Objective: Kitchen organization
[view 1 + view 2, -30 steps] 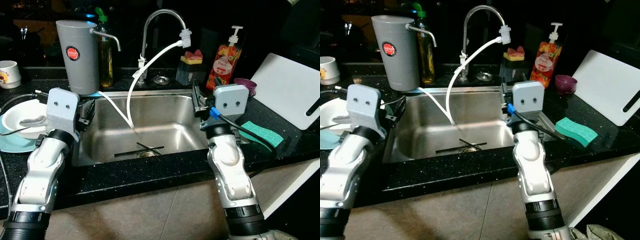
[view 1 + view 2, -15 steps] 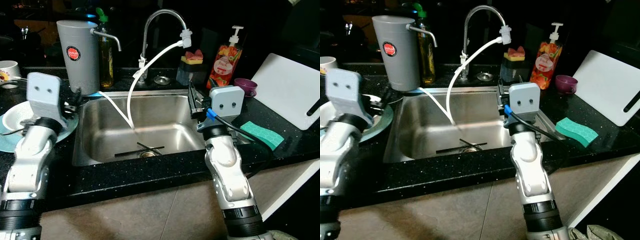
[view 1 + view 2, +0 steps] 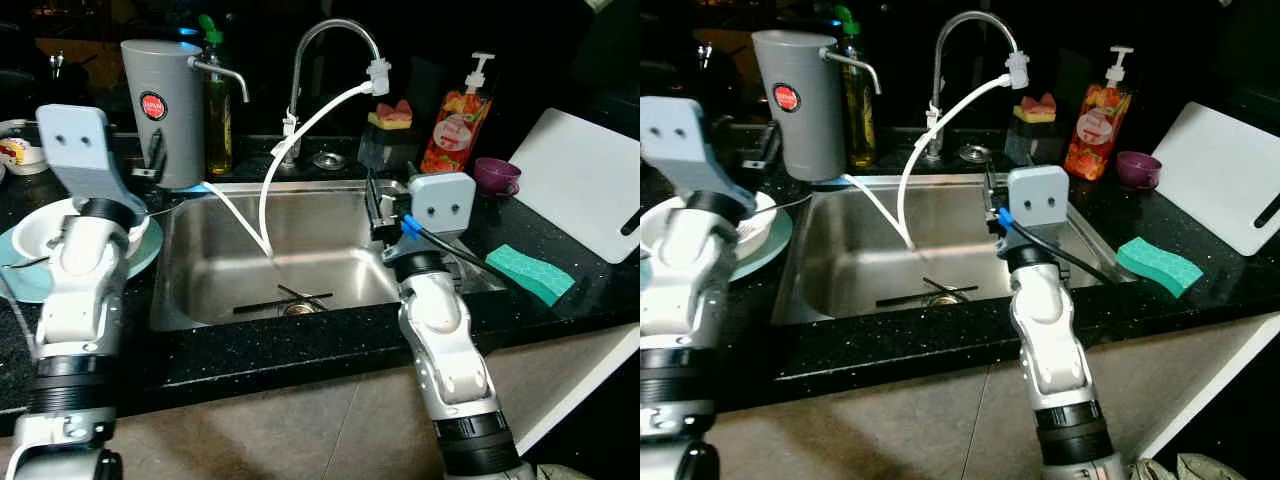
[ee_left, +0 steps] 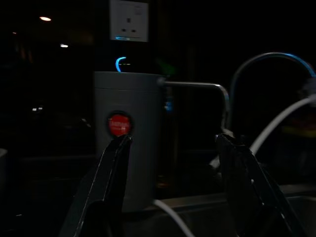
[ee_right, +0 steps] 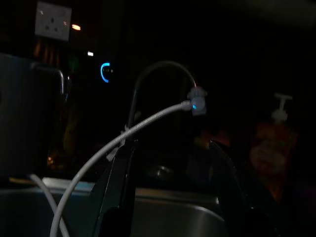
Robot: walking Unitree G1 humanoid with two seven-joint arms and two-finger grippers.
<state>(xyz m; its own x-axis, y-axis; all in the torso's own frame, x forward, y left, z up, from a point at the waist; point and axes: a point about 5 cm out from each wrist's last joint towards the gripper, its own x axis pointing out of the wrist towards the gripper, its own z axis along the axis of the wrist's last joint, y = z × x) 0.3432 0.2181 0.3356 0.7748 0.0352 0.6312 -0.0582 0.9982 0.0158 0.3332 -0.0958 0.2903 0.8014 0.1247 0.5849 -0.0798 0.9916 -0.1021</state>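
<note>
Both pincers empty; left pincer (image 4: pixel 170 187) faces grey dispenser (image 4: pixel 129 133).

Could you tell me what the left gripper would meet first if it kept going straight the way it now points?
Most likely the grey water filter: the left gripper has open fingers framing its body and spout. Depth is unclear in this dark wrist view, and the gripper seems centred slightly beside it.

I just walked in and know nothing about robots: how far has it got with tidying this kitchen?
Nothing looks tidied yet. Both grippers are open and hold nothing: the left gripper faces the grey water filter, the right gripper hangs over the sink. Left to do: the bowl on its plate and the green sponge.
</note>
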